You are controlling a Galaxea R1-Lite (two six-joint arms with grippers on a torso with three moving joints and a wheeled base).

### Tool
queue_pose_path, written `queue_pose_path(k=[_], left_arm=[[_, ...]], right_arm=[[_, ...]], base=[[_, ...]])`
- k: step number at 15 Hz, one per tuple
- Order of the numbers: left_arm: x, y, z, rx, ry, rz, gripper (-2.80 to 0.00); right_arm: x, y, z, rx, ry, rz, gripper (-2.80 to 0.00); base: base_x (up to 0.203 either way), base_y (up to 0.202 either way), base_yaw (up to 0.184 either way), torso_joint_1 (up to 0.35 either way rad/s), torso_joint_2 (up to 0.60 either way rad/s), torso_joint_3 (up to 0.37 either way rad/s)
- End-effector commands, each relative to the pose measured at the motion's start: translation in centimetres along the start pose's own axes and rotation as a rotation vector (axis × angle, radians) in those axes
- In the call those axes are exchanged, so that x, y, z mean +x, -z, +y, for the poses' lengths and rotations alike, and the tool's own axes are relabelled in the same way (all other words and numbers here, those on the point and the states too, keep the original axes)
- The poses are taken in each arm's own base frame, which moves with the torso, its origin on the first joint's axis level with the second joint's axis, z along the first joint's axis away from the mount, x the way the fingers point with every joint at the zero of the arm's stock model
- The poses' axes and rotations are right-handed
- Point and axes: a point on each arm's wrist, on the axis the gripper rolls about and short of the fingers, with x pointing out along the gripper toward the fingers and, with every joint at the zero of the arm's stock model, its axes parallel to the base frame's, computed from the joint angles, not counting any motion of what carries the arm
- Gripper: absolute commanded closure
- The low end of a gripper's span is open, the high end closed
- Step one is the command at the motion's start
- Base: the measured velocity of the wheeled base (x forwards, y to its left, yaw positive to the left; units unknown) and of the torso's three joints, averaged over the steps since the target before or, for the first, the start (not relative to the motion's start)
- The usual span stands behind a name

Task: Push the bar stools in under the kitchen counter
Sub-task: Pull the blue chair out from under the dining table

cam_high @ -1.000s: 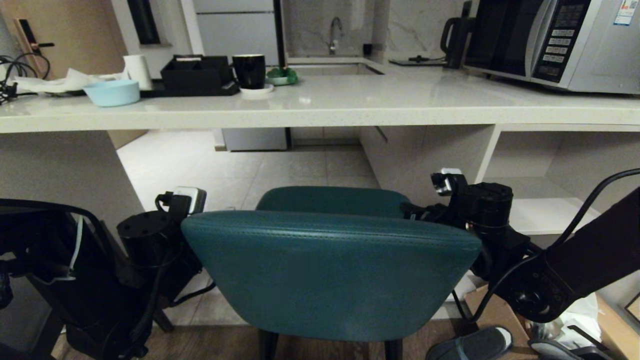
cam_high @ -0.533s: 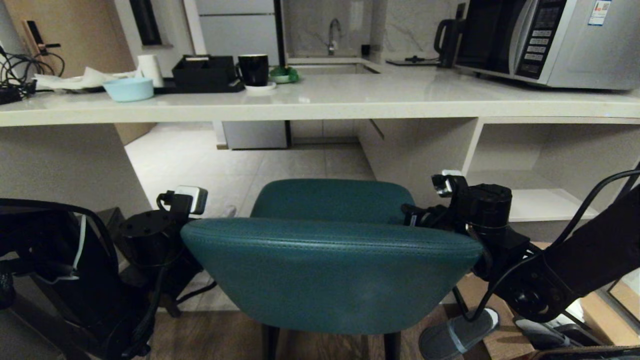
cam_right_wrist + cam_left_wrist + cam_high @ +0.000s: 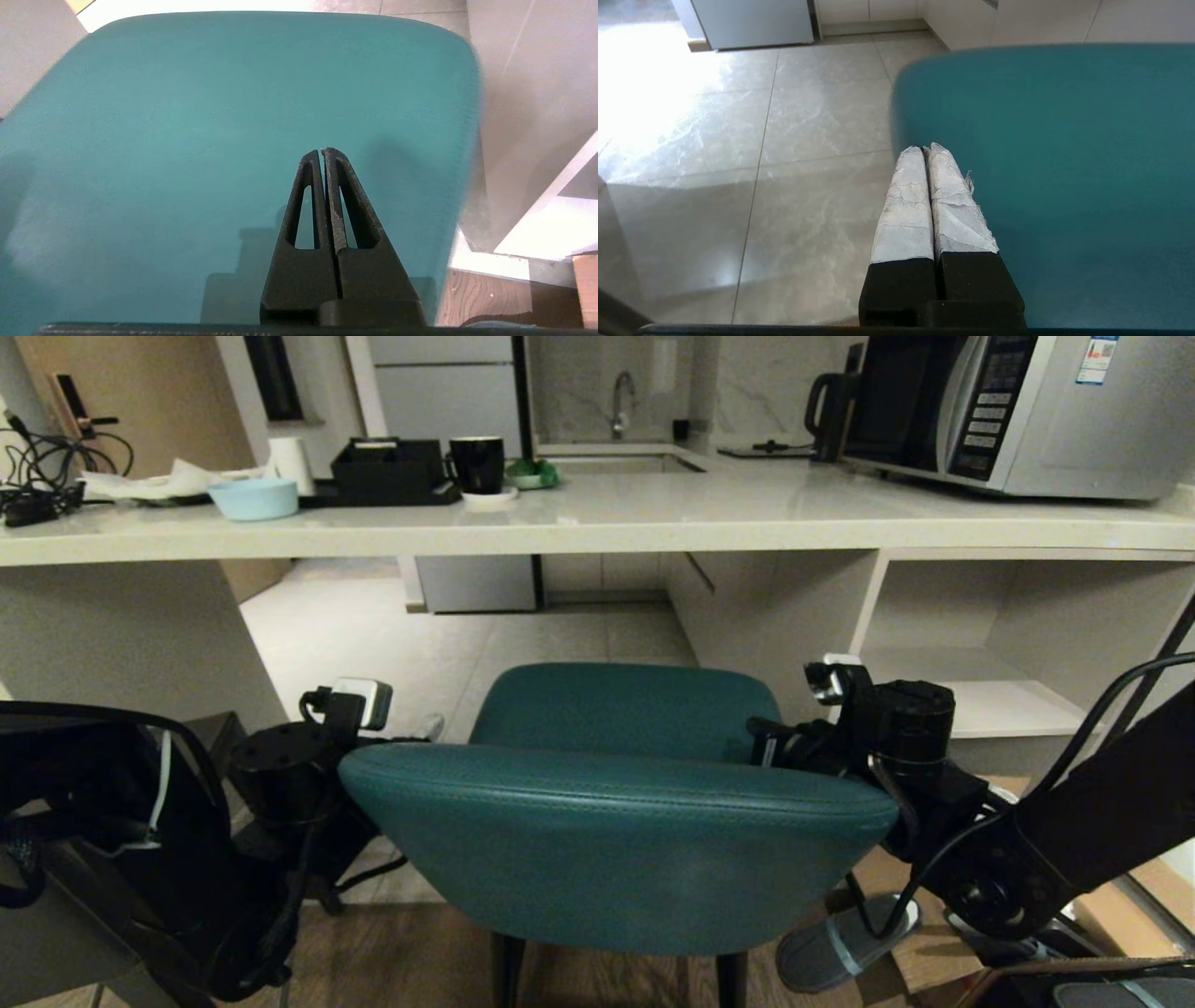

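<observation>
The teal bar stool stands right in front of me, its curved back [image 3: 616,849] nearest and its seat [image 3: 621,709] pointing at the kitchen counter [image 3: 653,527]. The seat sits short of the counter's front edge. My left gripper [image 3: 926,148] is shut, with white-wrapped fingers [image 3: 906,205] lying along the seat's left edge. My right gripper [image 3: 323,151] is shut and empty above the seat's right part, just beyond the back. Both arms [image 3: 896,737] flank the stool's back.
On the counter stand a microwave [image 3: 1008,411], a kettle [image 3: 831,401], a black mug [image 3: 476,462], a black box [image 3: 387,471] and a blue bowl [image 3: 252,499]. A white side panel [image 3: 121,635] and open shelves [image 3: 990,700] bound the gap underneath. A slipper [image 3: 845,943] lies at lower right.
The whole picture has shifted: the counter, floor and slipper now look slightly farther off. The stool's back and both grippers keep their place in the view, and more of the seat shows.
</observation>
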Motion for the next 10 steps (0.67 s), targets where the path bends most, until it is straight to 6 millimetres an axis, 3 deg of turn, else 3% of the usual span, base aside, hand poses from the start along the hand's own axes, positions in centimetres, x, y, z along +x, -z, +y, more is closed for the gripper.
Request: queue_pose_path(k=[1,6,10], left_arm=[[1.1,0.0,0.5,0.008,-0.017,-0.028,0.0],[2.4,-0.6,1.7,0.014,-0.046,-0.073,0.0],[1.8,-0.7,0.9,0.015,-0.019,-0.066,0.0]], right_arm=[[-1.2,0.1,0.7,-0.01,-0.023,0.009,0.0],[-4.5,-0.2,2.8,-0.021,-0.096,0.017,0.0],[-4.3,-0.2,2.5,-0.013,-0.086,0.018,0.0]], base=[[0.0,0.0,0.0,0.0,0.0,0.0],[0.0,0.0,0.0,0.0,0.0,0.0],[0.0,0.0,0.0,0.0,0.0,0.0]])
